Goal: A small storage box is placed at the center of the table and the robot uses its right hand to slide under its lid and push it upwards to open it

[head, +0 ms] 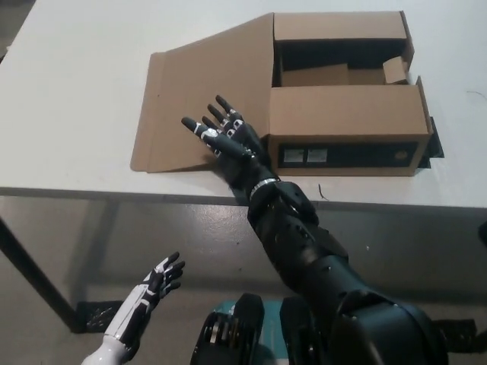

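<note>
- While its fingers spread wide and grip nothing, the black right hand (225, 139) hovers over the near edge of the tabletop (76, 91), its arm rising from the lower right.
- Just behind the fingertips lies the lid (205, 95) of the storage box (346, 95), folded fully open and sloping down to the tabletop, stretching from the box's left side towards the table's left edge.
- Immediately right of the hand stands the brown cardboard box itself, at the middle-right of the tabletop, its front wall close to the near edge and bearing small labels (304, 156).
- Inside the open box, a dark cavity shows at the back, with cardboard flaps across the front half and a small folded piece (396, 70) at the right.
- Below the table's near edge, at lower left, the white left hand (156, 283) rests with fingers apart, empty.
</note>
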Motion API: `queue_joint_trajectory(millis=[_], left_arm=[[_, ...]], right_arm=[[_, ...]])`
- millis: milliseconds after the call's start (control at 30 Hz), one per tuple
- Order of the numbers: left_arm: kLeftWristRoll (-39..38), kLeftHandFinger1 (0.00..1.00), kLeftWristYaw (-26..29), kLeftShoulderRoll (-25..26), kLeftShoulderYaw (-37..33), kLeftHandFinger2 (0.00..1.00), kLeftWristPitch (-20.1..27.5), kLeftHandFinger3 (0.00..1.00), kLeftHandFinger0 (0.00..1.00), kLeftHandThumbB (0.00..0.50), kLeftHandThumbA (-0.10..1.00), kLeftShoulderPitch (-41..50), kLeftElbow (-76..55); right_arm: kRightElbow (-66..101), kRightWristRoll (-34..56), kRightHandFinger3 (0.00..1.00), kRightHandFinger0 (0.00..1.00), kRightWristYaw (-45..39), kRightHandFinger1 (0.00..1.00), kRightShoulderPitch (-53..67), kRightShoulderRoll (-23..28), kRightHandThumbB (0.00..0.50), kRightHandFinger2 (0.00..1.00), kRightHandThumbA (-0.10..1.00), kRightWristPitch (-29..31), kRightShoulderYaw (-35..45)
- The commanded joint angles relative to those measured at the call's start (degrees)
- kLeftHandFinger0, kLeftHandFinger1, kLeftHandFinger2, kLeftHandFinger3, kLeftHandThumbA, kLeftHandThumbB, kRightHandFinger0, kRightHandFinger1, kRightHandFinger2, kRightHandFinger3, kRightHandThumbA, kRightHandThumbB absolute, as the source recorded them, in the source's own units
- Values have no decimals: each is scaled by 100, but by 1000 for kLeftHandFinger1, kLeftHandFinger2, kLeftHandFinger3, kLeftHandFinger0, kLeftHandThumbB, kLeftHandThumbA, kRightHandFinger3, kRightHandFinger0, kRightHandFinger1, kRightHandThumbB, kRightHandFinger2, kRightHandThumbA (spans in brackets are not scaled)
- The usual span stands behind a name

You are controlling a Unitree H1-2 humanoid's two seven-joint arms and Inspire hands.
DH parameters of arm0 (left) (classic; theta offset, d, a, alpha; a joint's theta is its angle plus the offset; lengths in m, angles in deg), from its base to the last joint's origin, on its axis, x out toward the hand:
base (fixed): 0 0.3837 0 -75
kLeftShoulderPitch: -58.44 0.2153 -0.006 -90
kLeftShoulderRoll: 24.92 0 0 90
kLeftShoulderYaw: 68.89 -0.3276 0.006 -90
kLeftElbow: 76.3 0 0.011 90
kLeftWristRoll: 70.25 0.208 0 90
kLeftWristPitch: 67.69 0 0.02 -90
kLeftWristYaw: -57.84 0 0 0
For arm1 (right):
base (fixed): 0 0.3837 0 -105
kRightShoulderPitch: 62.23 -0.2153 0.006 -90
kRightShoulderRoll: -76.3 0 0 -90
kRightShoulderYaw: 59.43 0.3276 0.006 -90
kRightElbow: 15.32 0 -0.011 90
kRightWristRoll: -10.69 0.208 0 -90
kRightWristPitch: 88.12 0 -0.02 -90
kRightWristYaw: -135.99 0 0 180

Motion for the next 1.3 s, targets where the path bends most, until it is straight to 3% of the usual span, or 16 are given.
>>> queue_joint_trajectory(millis=[0,33,167,200,233,333,400,533,700,833,967,1067,1133,1167,1267], left_arm=[[-70,1000,-63,86,-7,1000,-113,1000,1000,500,1000,-101,-208],[-55,1000,-58,89,-7,1000,-75,1000,1000,500,1000,-97,-186],[-115,1000,-117,107,1,1000,29,1000,1000,500,1000,-71,-115],[-104,1000,-114,108,3,1000,23,1000,1000,500,1000,-75,-106],[-72,1000,-102,112,3,1000,45,1000,1000,500,1000,-83,-81],[-65,1000,-146,121,-21,1000,85,1000,1000,500,1000,-130,23],[-34,1000,-135,116,-32,1000,69,1000,1000,500,1000,-135,25],[-48,1000,-150,108,-43,1000,84,1000,1000,500,1000,-123,74],[-11,1000,-112,89,-44,1000,95,1000,1000,500,1000,-128,117],[0,1000,-89,95,-30,1000,74,1000,1000,500,1000,-87,65],[-69,1000,-98,86,1,1000,84,1000,1000,500,1000,-84,84],[-107,1000,-102,105,32,1000,120,1000,1000,500,1000,-74,107],[-82,1000,-80,102,33,1000,119,1000,1000,500,1000,-50,97],[-82,1000,-75,91,33,1000,140,1000,1000,500,1000,-86,133],[-97,1000,-129,73,-10,1000,237,1000,1000,500,1000,-59,145]], right_arm=[[-290,-393,1000,1000,147,1000,211,410,363,1000,1000,290,69],[-166,-397,1000,1000,39,1000,113,381,387,1000,1000,360,111],[813,-390,1000,1000,-40,1000,-43,233,371,1000,1000,200,180],[1488,-383,1000,1000,-110,1000,-12,175,342,1000,1000,44,144],[2051,-303,1000,1000,-127,1000,37,123,344,1000,1000,-214,153],[3711,-232,1000,1000,-177,1000,84,81,368,1000,1000,-836,-60],[4945,-76,1000,1000,-64,1000,-17,99,431,1000,1000,-1321,-173],[6852,403,1000,1000,204,1000,-321,291,427,1000,1000,-2081,-243],[8404,765,1000,1000,566,1000,-350,598,427,1000,1000,-2445,-209],[9259,448,1000,1000,531,1000,-146,1034,408,1000,1000,-2481,-242],[10996,-390,1000,1000,386,1000,740,2102,369,1000,1000,-2481,73],[12133,-285,1000,1000,436,1000,1703,2774,404,1000,1000,-2591,535],[12630,-134,1000,1000,305,1000,2528,3088,413,1000,1000,-2296,782],[12714,-209,1000,1000,156,1000,2885,3106,385,1000,1000,-2014,844],[12815,-946,1000,1000,-446,1000,4417,2920,418,1000,1000,-667,910]])
